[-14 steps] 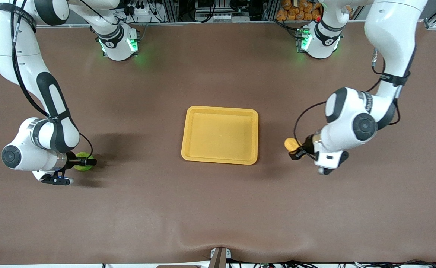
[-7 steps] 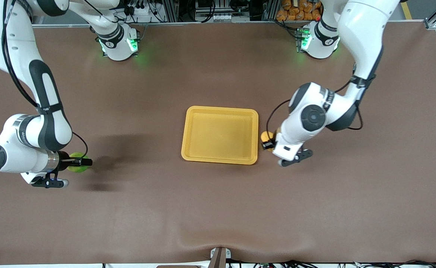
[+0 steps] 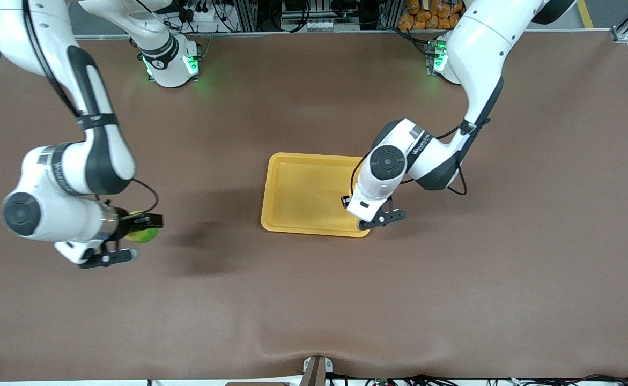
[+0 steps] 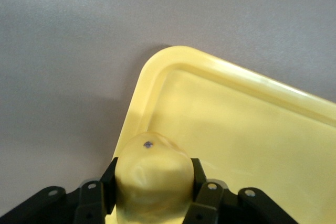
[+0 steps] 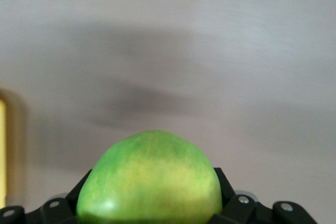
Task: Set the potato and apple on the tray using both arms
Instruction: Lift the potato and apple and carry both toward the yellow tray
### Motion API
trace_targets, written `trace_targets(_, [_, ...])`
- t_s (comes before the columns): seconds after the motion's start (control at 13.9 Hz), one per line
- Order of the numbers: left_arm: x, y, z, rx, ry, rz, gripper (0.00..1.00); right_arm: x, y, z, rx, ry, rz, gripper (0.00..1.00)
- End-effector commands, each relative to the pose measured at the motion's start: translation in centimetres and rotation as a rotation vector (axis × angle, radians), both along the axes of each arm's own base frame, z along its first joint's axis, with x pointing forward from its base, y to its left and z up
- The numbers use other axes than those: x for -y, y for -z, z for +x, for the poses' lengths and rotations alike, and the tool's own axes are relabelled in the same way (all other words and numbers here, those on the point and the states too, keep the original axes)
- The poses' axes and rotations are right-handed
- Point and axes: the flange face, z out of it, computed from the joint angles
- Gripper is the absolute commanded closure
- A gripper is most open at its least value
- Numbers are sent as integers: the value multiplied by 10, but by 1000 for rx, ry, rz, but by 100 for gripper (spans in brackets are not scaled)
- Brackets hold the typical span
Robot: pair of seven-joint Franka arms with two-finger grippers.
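The yellow-tan potato hung over the yellow-orange tray's four-o'clock corner. The green apple hung over bare table toward the tray's nine o'clock.

Front view: potato hidden under the left arm's wrist, left gripper showing only a black sliver at the tray edge; apple half covered by the right gripper. Left wrist view: potato and tray cut off by the frame. Right wrist view: apple cut off below, tray only a blurred yellow strip.
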Motion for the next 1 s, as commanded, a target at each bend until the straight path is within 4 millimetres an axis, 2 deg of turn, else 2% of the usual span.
trace_targets(0.0, [15,10,-4,10,26,40,68,-64,-5,-12,-1,-22,-13,20])
trace_targets(0.07, [20,15,-9,3,34,43,68,-87,-5,-18,-2,12,-26,32])
trace_targets(0.14, [22,16,-11,0,30,47,68,-114,-6,-26,-1,40,-39,35])
trace_targets(0.22, [22,17,-12,0,23,49,67,-137,-5,-34,-2,73,-53,35])
trace_targets(0.36, [23,24,-20,-26,40,84,63,-165,-4,-40,25,160,-60,35])
trace_targets(0.57, [20,35,-22,-26,49,118,57,-212,3,-57,44,271,-75,34])
trace_targets(0.65, [21,36,-22,-26,49,118,54,-219,7,-59,43,311,-83,33])
trace_targets(0.72, [25,39,-25,-31,51,119,45,-221,8,-60,42,326,-86,33])
trace_targets(0.79, [29,40,-28,-30,41,120,43,-222,9,-61,39,326,-85,33])
trace_targets(0.93, [31,41,-29,-28,23,124,18,-222,9,-61,39,325,-87,32])
